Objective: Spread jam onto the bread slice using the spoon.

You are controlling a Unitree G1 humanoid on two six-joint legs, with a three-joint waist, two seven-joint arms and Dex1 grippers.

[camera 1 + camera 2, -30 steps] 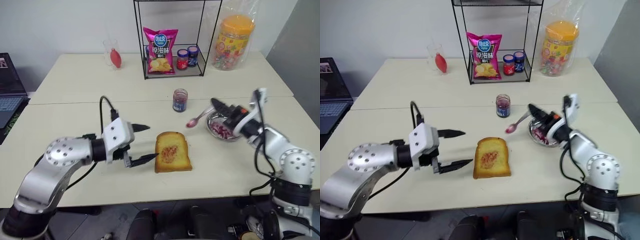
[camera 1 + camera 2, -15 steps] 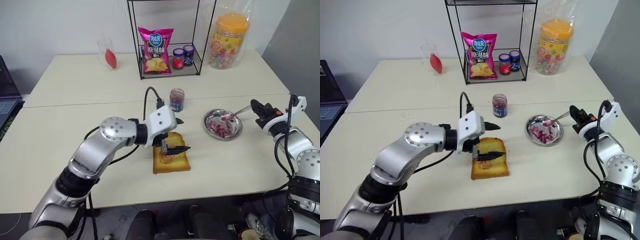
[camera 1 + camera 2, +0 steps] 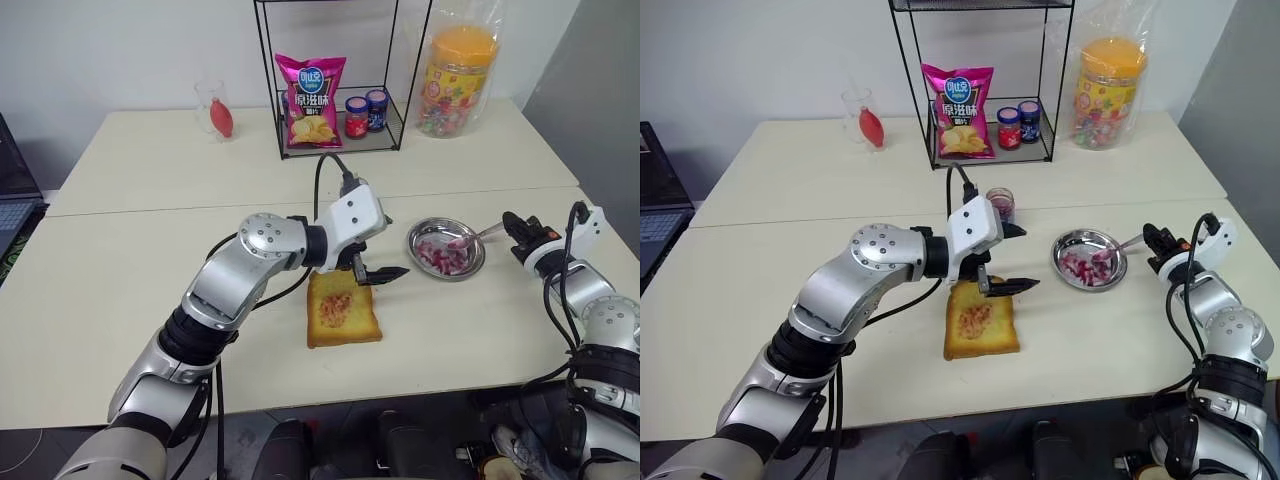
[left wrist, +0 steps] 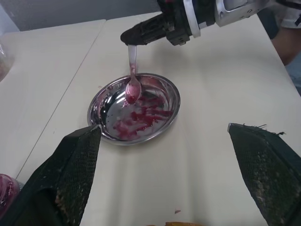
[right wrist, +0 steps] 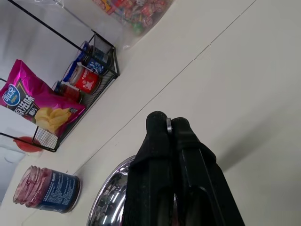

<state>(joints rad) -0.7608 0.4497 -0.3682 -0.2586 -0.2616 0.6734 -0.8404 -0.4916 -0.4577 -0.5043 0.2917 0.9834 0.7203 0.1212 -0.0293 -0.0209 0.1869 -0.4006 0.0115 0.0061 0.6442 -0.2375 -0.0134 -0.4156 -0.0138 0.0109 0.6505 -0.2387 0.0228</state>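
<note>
Right gripper [image 4: 134,35] clenched on the spoon [image 4: 132,84], its bowl over the metal dish [image 4: 164,117], left gripper [image 3: 1012,258] spread wide above the bread slice [image 3: 980,322], jam [image 3: 975,318] smeared on its face.

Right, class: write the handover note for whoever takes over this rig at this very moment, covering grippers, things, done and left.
Left gripper: open, holding nothing, above the table between the bread slice and the metal dish.
Right gripper: shut on the spoon, its bowl resting in the jam-smeared dish.
Jam jar: open, behind the left gripper.
Done: a patch of jam lies on the middle of the slice.
Left: the slice's edges look bare; more spreading may be needed.
</note>
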